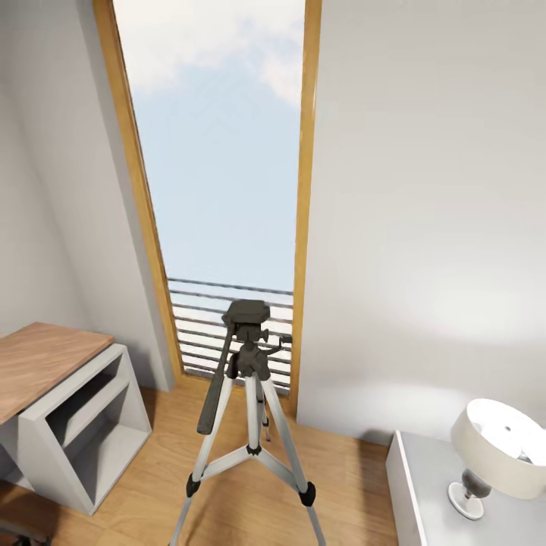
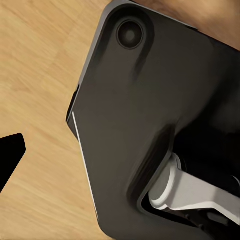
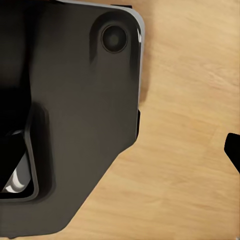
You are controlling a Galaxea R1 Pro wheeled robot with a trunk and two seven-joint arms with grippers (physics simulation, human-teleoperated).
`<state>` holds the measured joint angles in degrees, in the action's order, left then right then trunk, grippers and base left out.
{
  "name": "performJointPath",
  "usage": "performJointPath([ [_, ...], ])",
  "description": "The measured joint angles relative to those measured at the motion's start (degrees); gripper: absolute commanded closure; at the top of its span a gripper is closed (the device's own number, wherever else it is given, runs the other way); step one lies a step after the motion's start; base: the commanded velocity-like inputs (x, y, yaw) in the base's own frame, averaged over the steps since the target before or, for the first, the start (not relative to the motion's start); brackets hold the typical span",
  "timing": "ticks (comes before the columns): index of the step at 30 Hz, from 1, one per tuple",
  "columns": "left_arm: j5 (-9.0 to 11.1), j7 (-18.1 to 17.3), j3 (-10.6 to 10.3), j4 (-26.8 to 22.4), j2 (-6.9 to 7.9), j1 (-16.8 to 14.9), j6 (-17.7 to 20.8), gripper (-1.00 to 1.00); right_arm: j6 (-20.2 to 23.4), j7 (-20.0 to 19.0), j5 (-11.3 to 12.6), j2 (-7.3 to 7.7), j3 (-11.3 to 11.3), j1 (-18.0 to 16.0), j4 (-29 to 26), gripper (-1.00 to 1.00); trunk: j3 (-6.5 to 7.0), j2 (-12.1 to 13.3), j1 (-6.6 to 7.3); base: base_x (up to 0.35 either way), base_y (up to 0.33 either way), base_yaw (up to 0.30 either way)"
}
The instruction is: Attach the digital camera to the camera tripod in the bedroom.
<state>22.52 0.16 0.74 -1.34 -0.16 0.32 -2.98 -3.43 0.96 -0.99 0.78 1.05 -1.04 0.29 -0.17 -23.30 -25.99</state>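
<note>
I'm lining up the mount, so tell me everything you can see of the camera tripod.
The camera tripod stands upright on the light wood floor, in front of the tall window. Silver telescoping legs, spread, with black collars. Its black pan head carries a flat, bare top plate, and a long black handle slants down toward the left. Nothing touches it.

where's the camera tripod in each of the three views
Head view: the camera tripod stands low in the middle, before the tall window, its black head bare on top.
Left wrist view: not in it; dark robot base over wood floor.
Right wrist view: not in it; the same dark base and floor.
Shared landmark: the light wood floor, which the tripod's legs stand on in the head view.
</note>
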Motion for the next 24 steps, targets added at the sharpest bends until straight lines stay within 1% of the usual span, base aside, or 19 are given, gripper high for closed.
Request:
performJointPath([
  [1, 0.0, 0.0, 0.0, 0.0, 0.0, 0.0, 0.0, -1.0, 0.0, 0.0, 0.0, 0.0, 0.0, 0.0, 0.0, -1.0, 0.17, 0.4, 0.22, 0.0, 0.0, 0.0],
  [24, 0.0, 0.0, 0.1, 0.0, 0.0, 0.0, 0.0, -1.0, 0.0, 0.0, 0.0, -0.04, 0.0, 0.0, 0.0, -1.0, 0.17, 0.4, 0.22, 0.0, 0.0, 0.0],
])
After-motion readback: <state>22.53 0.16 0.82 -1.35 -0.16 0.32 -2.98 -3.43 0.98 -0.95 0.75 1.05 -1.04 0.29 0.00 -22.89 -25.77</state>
